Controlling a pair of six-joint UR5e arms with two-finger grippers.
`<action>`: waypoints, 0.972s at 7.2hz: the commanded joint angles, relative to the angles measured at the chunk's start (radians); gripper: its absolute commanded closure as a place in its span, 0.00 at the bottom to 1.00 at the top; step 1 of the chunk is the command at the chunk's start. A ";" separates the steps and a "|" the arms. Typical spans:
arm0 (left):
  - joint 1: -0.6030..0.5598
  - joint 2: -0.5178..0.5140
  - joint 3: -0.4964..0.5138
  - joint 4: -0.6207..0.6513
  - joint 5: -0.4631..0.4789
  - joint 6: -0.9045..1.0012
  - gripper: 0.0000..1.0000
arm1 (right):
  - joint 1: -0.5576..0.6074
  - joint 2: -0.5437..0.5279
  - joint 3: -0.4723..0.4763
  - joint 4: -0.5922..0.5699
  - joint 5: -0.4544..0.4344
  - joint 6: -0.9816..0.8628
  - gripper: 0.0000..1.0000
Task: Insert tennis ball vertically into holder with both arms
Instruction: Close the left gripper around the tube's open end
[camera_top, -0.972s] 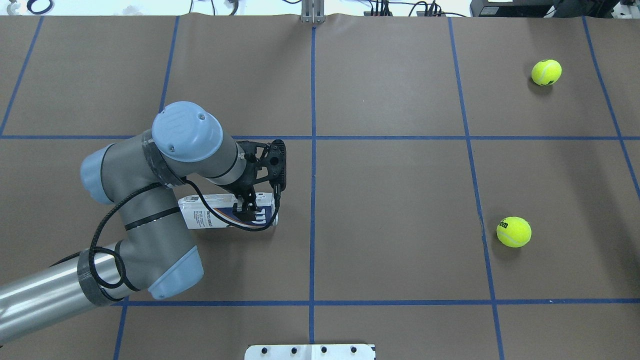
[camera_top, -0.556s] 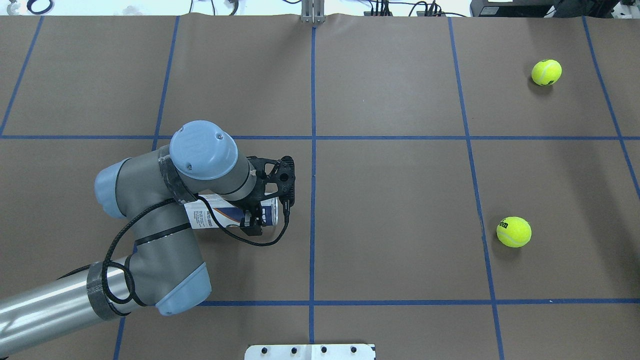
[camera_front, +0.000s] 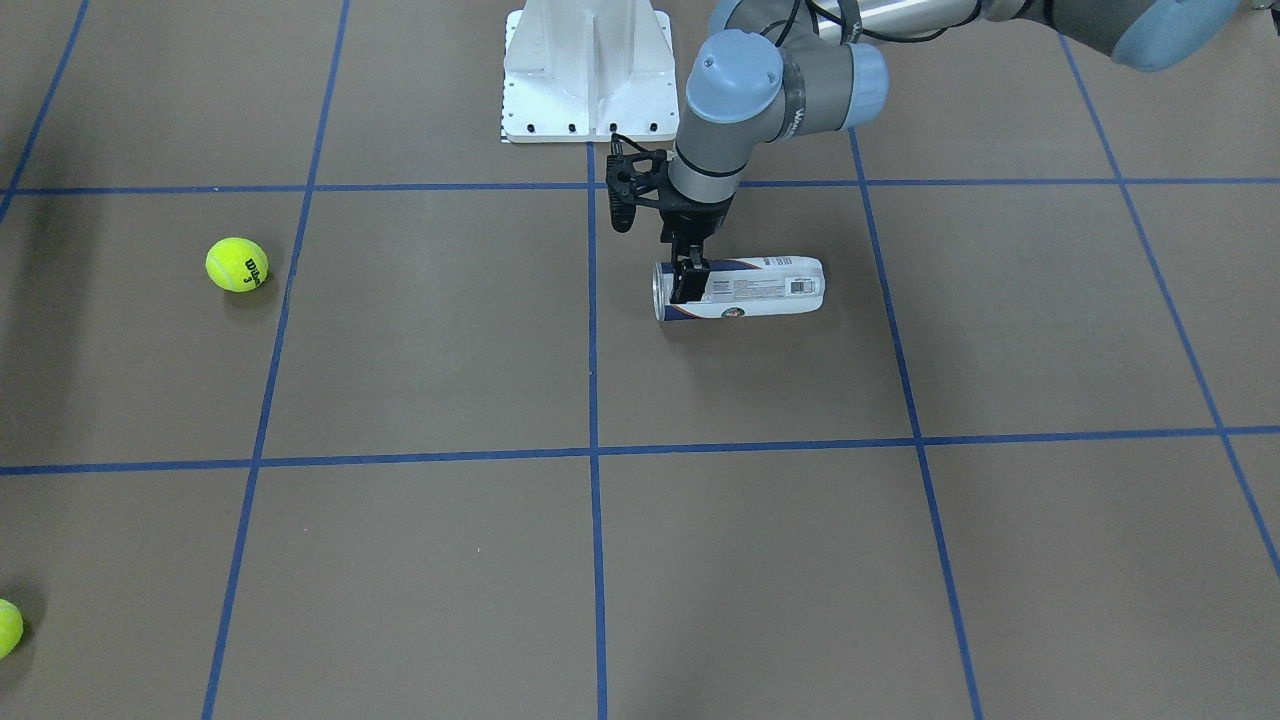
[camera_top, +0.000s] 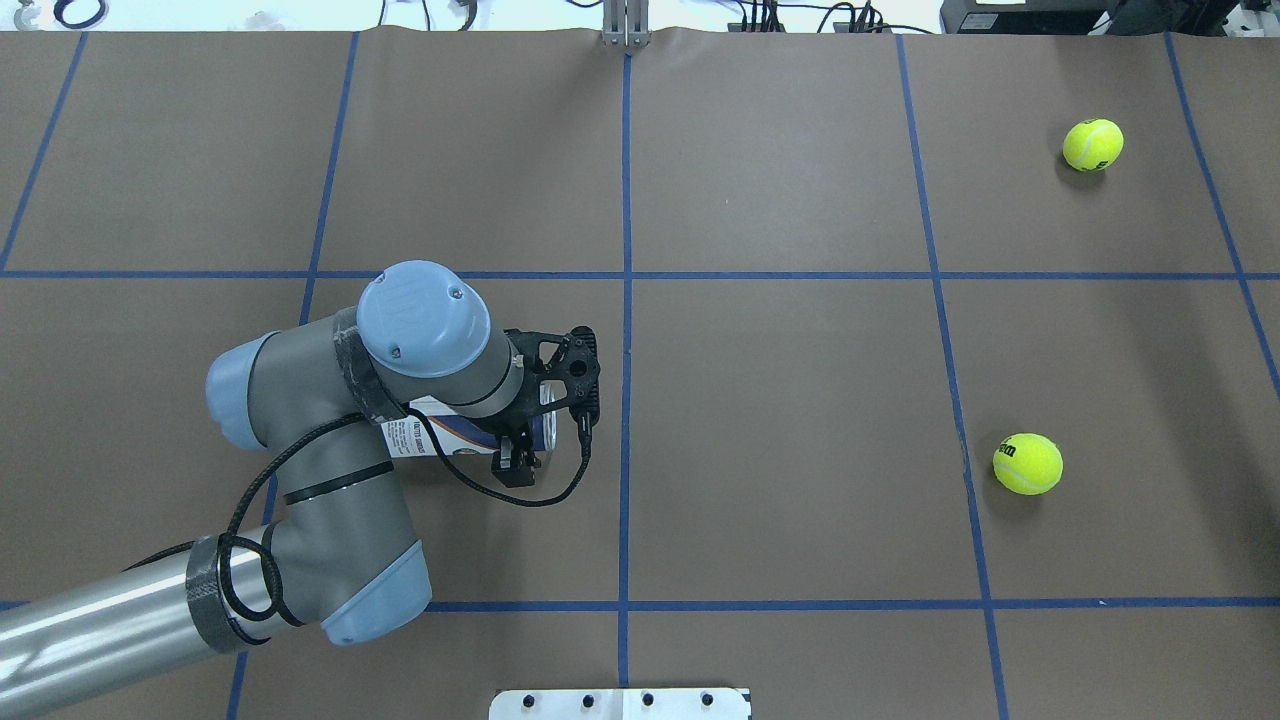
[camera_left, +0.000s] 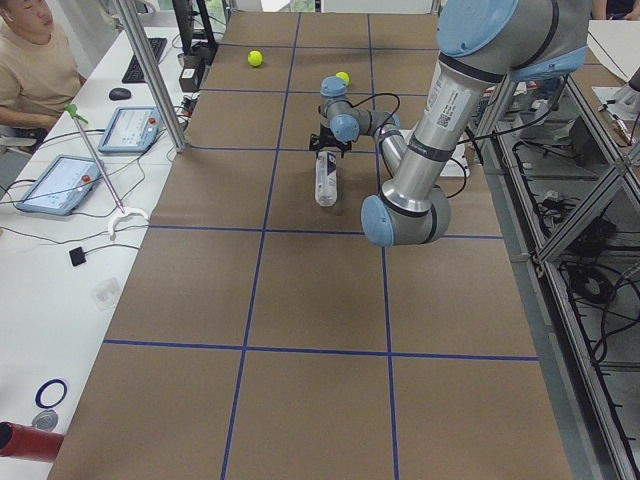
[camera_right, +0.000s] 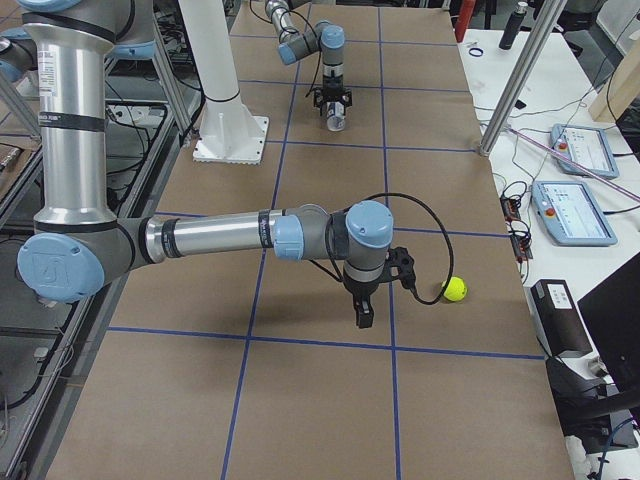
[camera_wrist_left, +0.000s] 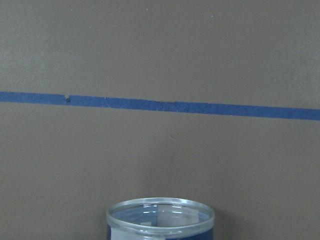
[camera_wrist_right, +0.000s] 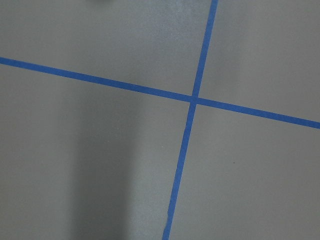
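The holder (camera_front: 760, 288) is a clear can with a navy-and-white label. It lies on its side on the brown table, open silvery rim toward the table's middle. It also shows in the overhead view (camera_top: 415, 435) and, rim only, in the left wrist view (camera_wrist_left: 160, 220). My left gripper (camera_front: 686, 290) points down, open, its fingers straddling the can just behind the rim (camera_top: 520, 438). One tennis ball (camera_top: 1028, 463) lies far right and a second one (camera_top: 1093, 144) at the far right back. My right gripper (camera_right: 362, 318) hangs near the nearer ball (camera_right: 455, 289); I cannot tell if it is open.
Blue tape lines divide the brown table cover into squares. The white robot base plate (camera_front: 590, 70) sits at the robot's edge of the table. Operators' tablets and a person (camera_left: 35, 60) are beside the table's far side.
My left arm has shifted right and toward the robot's side, and its fingers have come lower around the can's rim end. The can and both balls stay where they were.
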 joint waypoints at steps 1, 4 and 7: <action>0.018 -0.009 0.027 -0.002 0.016 -0.015 0.01 | 0.000 0.001 -0.002 0.000 0.000 0.005 0.00; 0.033 -0.040 0.074 -0.006 0.018 -0.024 0.01 | 0.000 0.001 -0.005 0.000 0.000 0.007 0.00; 0.035 -0.034 0.076 -0.008 0.024 -0.009 0.03 | 0.000 0.001 -0.005 0.000 0.000 0.007 0.00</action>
